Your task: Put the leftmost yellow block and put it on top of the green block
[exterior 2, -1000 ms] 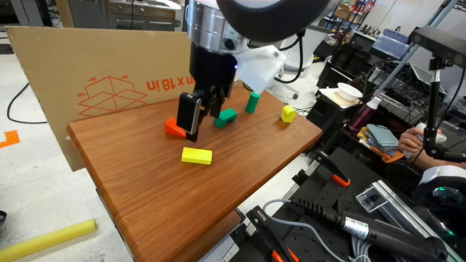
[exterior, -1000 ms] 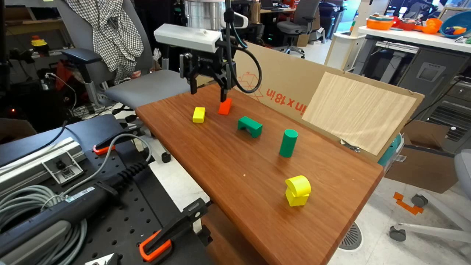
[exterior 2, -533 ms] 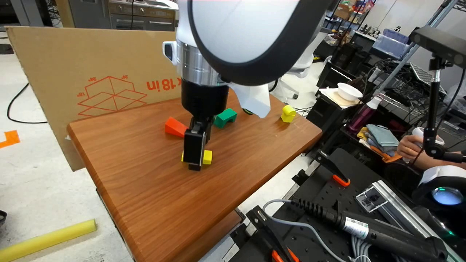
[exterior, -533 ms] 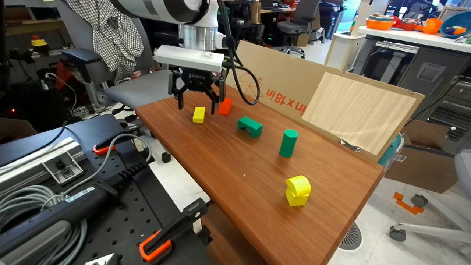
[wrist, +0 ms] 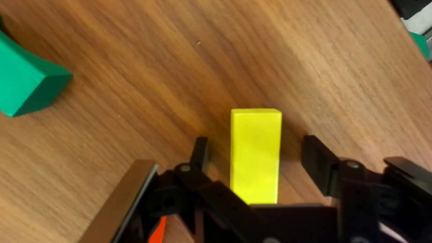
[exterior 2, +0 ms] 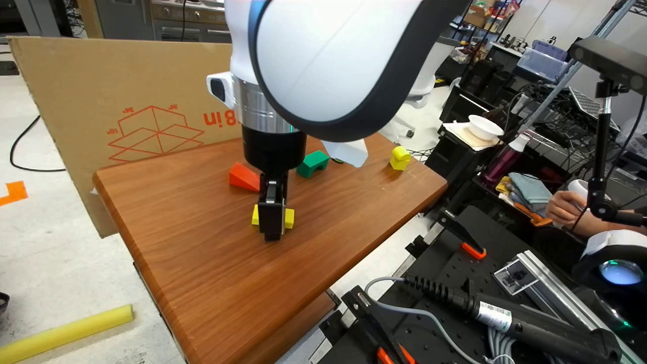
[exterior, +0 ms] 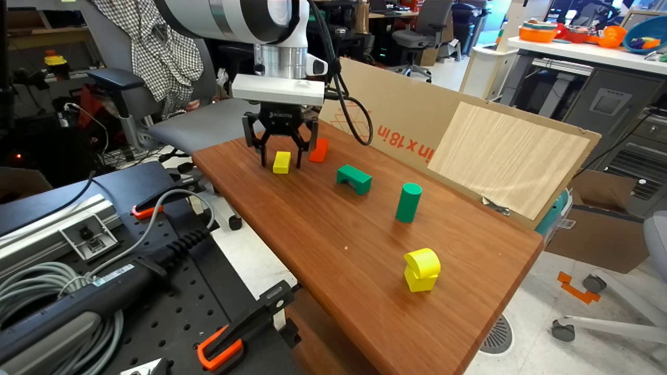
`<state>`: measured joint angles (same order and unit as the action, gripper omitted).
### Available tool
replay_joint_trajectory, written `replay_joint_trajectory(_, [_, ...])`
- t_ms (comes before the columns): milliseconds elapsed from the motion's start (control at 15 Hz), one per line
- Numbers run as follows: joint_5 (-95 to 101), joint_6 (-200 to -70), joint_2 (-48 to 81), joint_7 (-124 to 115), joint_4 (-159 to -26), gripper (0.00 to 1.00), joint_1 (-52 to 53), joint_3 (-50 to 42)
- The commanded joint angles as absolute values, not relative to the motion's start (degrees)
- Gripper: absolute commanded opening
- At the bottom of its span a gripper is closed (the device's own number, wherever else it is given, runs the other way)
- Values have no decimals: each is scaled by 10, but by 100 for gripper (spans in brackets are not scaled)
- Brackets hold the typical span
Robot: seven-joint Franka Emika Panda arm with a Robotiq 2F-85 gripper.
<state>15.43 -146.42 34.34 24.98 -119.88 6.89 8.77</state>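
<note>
Wrist view | gripper straddles 1 yellow block | 1 green block

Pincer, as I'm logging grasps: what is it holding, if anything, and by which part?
Nothing: the pincer is open, and the wrist view shows gaps between the yellow block and both fingers.

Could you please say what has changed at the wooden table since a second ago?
The robot's hand has come down and across to straddle the yellow rectangular block, open, with a gap on each side; nothing has been gripped or let go. That block, the green arch block, orange-red wedge, green cylinder and yellow stack stayed put.
</note>
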Motion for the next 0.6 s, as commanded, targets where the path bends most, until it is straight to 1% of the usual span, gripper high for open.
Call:
replay_joint_trajectory(0, [179,-1445,362,256,-1170,41,79,86])
replay_joint_trajectory(267, [186,-1455,352,250,-1177,13,83,86])
replay_joint_trajectory(333, [187,-1459,345,248,-1183,8,84,86])
replay_joint_trajectory(533, [185,-1479,326,245,-1203,8,79,86])
